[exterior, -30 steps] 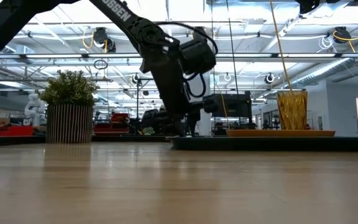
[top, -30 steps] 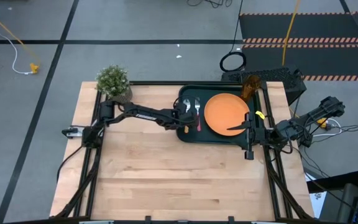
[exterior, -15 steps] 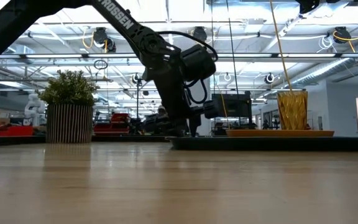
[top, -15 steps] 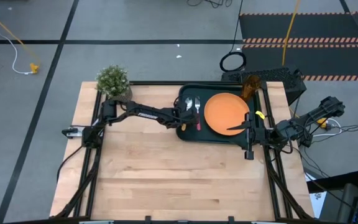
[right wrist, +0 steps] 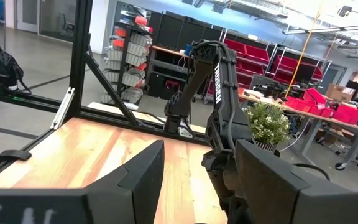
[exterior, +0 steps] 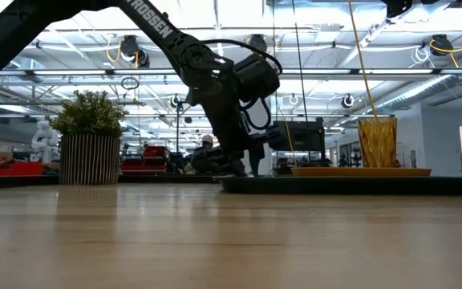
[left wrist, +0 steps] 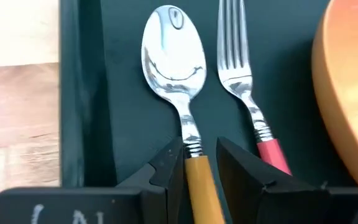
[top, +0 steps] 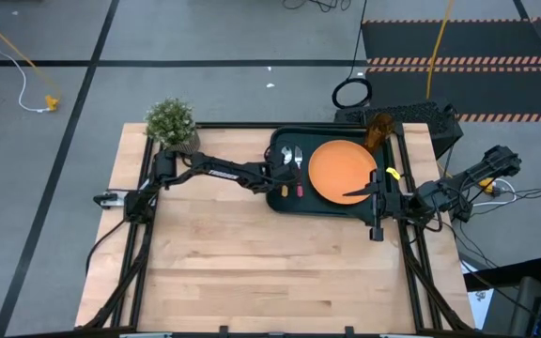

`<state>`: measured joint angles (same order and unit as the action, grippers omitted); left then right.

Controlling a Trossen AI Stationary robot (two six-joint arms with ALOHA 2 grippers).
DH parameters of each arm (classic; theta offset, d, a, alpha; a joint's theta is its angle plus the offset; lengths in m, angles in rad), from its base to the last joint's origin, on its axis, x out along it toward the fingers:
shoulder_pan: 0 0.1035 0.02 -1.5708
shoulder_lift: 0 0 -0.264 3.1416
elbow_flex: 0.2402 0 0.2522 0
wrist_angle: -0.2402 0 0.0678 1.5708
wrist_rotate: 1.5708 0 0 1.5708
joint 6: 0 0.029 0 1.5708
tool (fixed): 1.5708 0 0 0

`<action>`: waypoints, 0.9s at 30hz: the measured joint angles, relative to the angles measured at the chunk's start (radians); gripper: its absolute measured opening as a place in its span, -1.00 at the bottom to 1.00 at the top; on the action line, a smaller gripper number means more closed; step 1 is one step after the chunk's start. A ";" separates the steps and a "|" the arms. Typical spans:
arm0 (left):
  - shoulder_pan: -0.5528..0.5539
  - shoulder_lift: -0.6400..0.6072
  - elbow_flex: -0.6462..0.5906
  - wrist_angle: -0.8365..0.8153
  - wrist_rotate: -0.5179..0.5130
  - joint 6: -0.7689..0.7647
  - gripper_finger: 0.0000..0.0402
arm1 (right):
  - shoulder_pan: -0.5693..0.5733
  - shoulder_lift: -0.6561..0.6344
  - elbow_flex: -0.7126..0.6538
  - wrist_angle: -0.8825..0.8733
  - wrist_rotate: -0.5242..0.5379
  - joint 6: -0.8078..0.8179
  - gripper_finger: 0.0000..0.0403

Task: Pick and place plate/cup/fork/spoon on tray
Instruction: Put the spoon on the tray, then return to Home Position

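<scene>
- The bare wooden counter (top: 252, 263) fills the near part of the high view; nothing of the task lies on it there.
- The right end effector (top: 376, 202) waits at the near right edge of the tray (top: 327, 208), fingers set apart and holding nothing.
- The left end effector (left wrist: 197, 163) is low over the left end of the tray, and its two dark fingers (left wrist: 166, 168) straddle the spoon (left wrist: 178, 81) where the metal neck meets the orange handle. Judging from the left wrist view, the fingers are close on each side of the handle, but whether they grip it or have let go, I cannot tell.
- The spoon lies flat on the tray floor, long axis running straight out from the left end effector, bowl pointing away from it and face up, shiny silver.
- The fork (left wrist: 244, 81) lies just beside the spoon and parallel, silver tines the same way, red-pink handle toward the end effector, between the spoon and the plate (top: 342, 171).
- The orange plate sits flat in the middle of the tray.
- The amber cup (top: 378, 130) stands upright at the far right corner of the tray.
- All four pieces appear to be on the tray, so what remains is likely for the left arm to lift clear without dragging the spoon.
- A potted plant (top: 171, 123) stands at the far left corner of the counter.
</scene>
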<state>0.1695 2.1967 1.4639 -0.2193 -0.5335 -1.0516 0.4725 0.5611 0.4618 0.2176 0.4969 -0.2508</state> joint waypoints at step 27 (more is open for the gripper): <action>-0.195 -0.433 -0.009 -0.102 -0.063 0.908 -0.51 | 0.001 0.000 0.000 -0.149 0.100 0.197 -0.05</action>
<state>-0.0250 1.7633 1.4545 -0.3217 -0.5964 -0.1437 0.4736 0.5610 0.4618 0.0687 0.5965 -0.0538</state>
